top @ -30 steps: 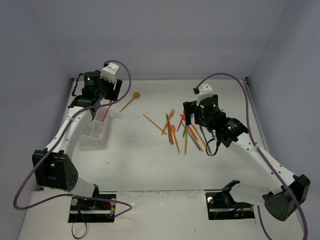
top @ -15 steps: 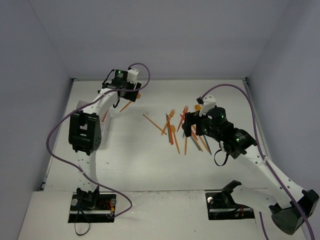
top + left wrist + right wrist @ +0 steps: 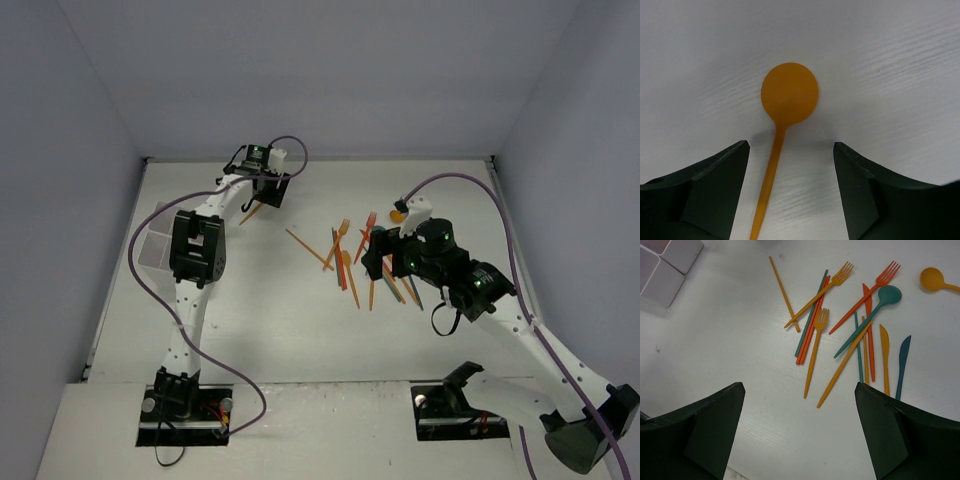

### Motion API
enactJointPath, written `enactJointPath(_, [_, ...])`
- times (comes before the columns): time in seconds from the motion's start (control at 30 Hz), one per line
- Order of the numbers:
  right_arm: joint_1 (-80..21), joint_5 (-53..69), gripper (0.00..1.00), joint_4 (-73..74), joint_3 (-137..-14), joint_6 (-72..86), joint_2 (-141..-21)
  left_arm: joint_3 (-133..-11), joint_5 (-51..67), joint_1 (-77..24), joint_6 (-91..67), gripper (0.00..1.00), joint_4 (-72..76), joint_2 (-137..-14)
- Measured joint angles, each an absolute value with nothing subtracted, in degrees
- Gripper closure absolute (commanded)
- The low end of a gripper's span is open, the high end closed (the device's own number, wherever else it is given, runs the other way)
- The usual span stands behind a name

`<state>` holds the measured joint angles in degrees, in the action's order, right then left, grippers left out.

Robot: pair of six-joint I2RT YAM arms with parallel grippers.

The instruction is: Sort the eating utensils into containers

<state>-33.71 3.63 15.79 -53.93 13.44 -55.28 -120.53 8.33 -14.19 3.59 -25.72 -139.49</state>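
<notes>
Our left tool (image 3: 790,146), part open, straddles the orange spoon (image 3: 789,94): bowl at 12 o'clock, handle trailing just past 6 o'clock.

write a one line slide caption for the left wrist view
Left gripper, jaws open to either side of the handle of an orange spoon lying flat on the white table.

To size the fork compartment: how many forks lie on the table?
3, right wrist view: an orange fork top centre, a red fork beside it, a second orange fork below. Overlaps might hide another.
</notes>
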Motion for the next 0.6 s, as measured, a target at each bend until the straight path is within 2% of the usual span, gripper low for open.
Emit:
enactJointPath(0.17, [-33.71,3.65,0.09,16.85,-53.8,14.16,-53.87,-125.67,10.49,-13.36,0.61,0.48,-27.14,-143.14])
enactJointPath(0.43, [-33.71,3.6,0.09,17.62,-53.39,15.17,-52.27,-124.8,11.17,-12.73,-2.1,0.95,-27.96,-142.67])
enactJointPath(0.5, [-33.71,3.58,0.08,17.8,-53.14,15.21,-52.27,-122.72,11.41,-12.7,-2.55,0.99,-27.71,-141.45])
enactJointPath(0.6, [-33.71,3.57,0.08,18.08,-52.93,15.22,-52.24,-118.73,11.84,-12.69,-2.99,1.0,-27.15,-139.09])
